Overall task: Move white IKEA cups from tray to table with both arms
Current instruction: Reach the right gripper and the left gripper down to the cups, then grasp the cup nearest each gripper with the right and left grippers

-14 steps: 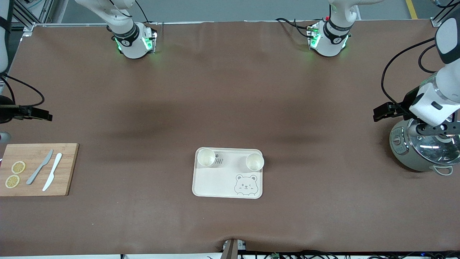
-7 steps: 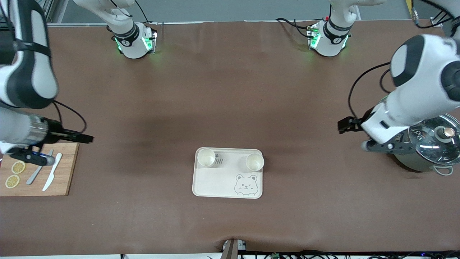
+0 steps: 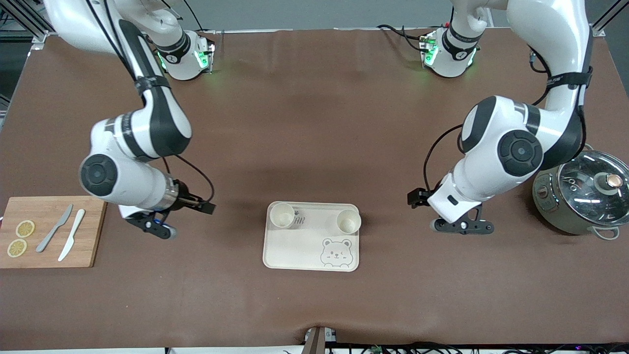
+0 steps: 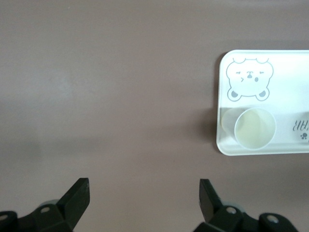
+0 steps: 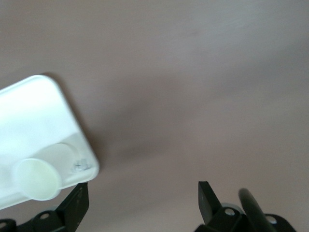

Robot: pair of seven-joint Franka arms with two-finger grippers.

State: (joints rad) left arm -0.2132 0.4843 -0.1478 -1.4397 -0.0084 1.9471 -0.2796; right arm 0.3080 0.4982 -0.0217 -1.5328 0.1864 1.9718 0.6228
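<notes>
On the brown bench [image 3: 314, 147], the right gripper [image 3: 156, 227] hangs spread wide over bare bench between the cutting board [image 3: 49, 231] and the tray [image 3: 275, 255]. Two white cups [image 3: 282, 215] [image 3: 348, 221] stand upright in the tray's corners farthest from the front camera. The left gripper [image 3: 462, 227], also wide, hovers between tray and pot [image 3: 580, 196].

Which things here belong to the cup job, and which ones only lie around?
Belong to the job:
- cup toward the right arm's end, on the tray
- cup toward the left arm's end, on the tray
- tray
- left pincer, open
- right pincer, open

Only lying around:
- cutting board
- two knives
- lemon slices
- lidded pot
</notes>
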